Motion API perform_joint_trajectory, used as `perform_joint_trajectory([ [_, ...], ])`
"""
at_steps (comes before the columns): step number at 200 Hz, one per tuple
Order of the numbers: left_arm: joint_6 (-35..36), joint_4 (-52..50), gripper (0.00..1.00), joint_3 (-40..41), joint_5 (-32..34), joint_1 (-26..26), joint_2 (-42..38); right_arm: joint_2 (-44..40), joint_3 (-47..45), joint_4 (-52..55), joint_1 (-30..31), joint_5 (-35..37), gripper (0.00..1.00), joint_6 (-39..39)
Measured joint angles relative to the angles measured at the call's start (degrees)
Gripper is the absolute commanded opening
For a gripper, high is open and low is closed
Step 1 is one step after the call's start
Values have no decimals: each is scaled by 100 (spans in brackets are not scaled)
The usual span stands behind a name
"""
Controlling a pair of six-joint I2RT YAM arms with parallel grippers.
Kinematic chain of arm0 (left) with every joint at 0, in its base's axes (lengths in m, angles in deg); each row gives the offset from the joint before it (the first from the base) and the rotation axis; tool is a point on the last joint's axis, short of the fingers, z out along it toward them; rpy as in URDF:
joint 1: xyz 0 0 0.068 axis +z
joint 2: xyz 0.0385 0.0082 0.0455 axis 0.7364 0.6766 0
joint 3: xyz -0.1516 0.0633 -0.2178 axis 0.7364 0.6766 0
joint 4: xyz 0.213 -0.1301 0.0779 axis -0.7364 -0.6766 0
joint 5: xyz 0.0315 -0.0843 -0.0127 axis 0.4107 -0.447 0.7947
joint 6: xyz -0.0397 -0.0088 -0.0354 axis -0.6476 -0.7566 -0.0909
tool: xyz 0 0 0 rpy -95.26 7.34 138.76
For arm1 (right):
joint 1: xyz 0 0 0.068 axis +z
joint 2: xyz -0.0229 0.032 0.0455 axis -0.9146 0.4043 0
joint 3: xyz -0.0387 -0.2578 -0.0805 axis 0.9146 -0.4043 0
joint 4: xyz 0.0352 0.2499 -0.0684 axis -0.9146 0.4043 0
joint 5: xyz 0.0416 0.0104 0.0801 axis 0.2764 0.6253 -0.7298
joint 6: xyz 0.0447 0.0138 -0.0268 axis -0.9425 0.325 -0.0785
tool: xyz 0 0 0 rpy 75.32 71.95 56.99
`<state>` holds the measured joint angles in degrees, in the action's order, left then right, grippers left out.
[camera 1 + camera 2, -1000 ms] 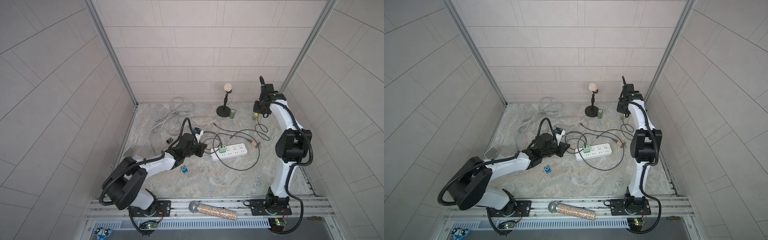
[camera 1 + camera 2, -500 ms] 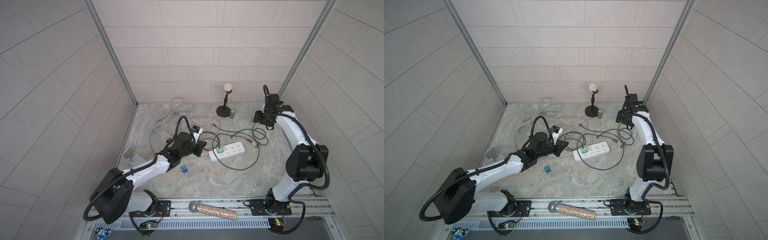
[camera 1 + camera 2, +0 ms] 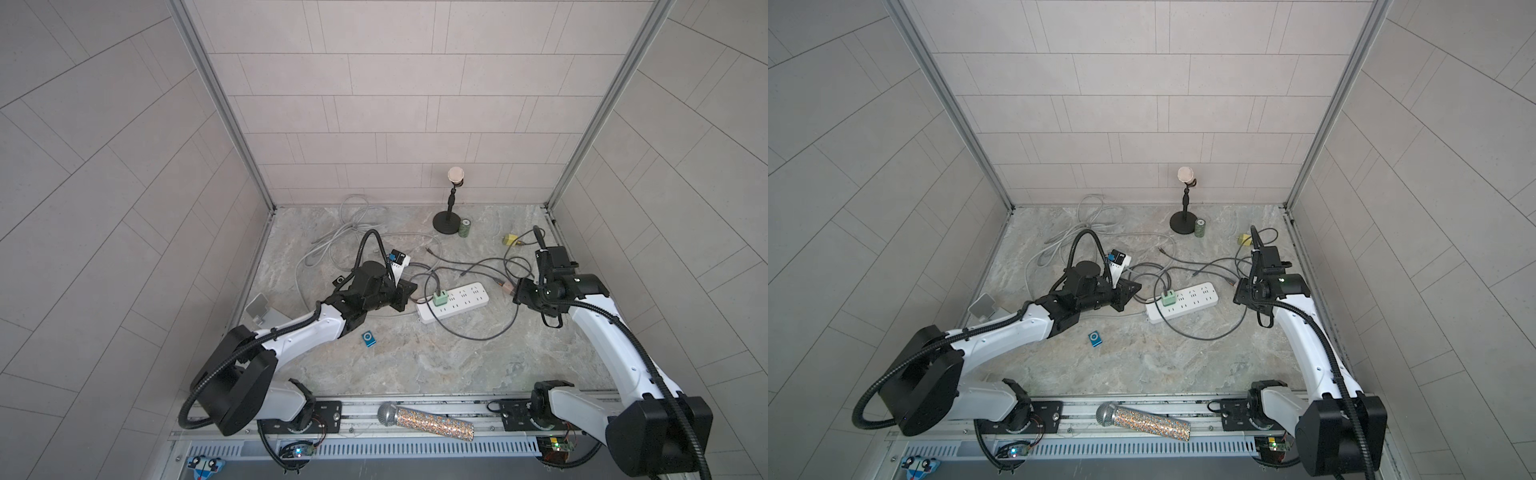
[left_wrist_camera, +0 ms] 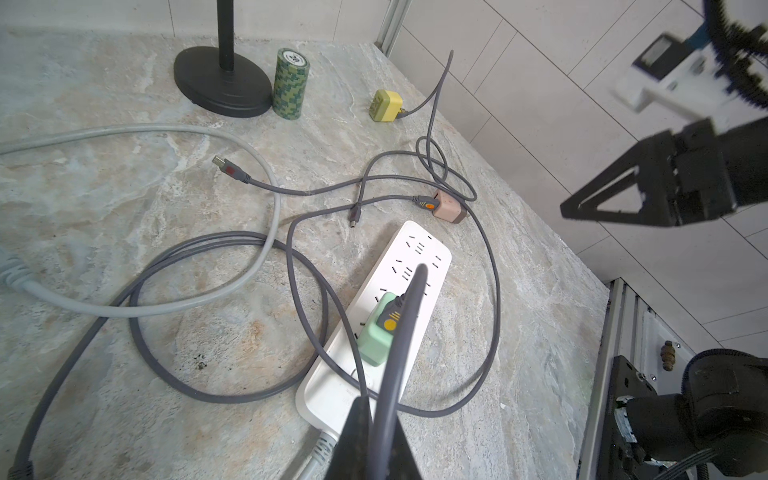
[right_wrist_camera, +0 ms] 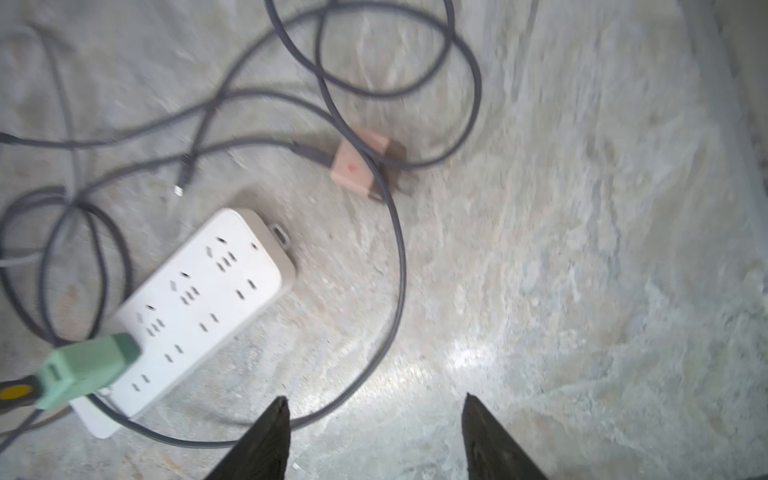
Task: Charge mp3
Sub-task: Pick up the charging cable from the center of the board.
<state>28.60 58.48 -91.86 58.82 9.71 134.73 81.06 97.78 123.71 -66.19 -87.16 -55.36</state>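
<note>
The blue mp3 player [image 3: 368,338] lies flat on the table [image 3: 436,365], just beside the white forearm of the left arm and nearer to the front rail than the white power strip [image 3: 457,300]. No cable touches it, and it is apart from both pairs of jaws. The left jaws are pressed together on a grey cable [image 4: 405,324], which rises from between them in front of the green charger [image 4: 376,332]. This charger is plugged into the power strip and has an orange-marked plug in it. The right jaws are spread apart and hang over the table close to the far end of the strip, near the pink charger [image 5: 359,166]. A small free cable end [image 4: 353,218] lies behind the strip, to the left of the pink charger. A yellow charger [image 3: 510,239] sits farther back, near the right wall.
</note>
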Motion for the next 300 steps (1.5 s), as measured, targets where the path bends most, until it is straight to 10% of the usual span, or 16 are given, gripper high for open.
perform_joint_trajectory([
  [116,-20,83,13,57,-11,9,-35,2017,-221,-1423,-2,452,38,-219],
  [190,-190,94,19,205,79,120,-186,2297,-310,-1917,-37,404,2,-197],
  [300,-966,116,69,647,365,372,-942,-1703,-221,-579,-13,-927,0,-55],
])
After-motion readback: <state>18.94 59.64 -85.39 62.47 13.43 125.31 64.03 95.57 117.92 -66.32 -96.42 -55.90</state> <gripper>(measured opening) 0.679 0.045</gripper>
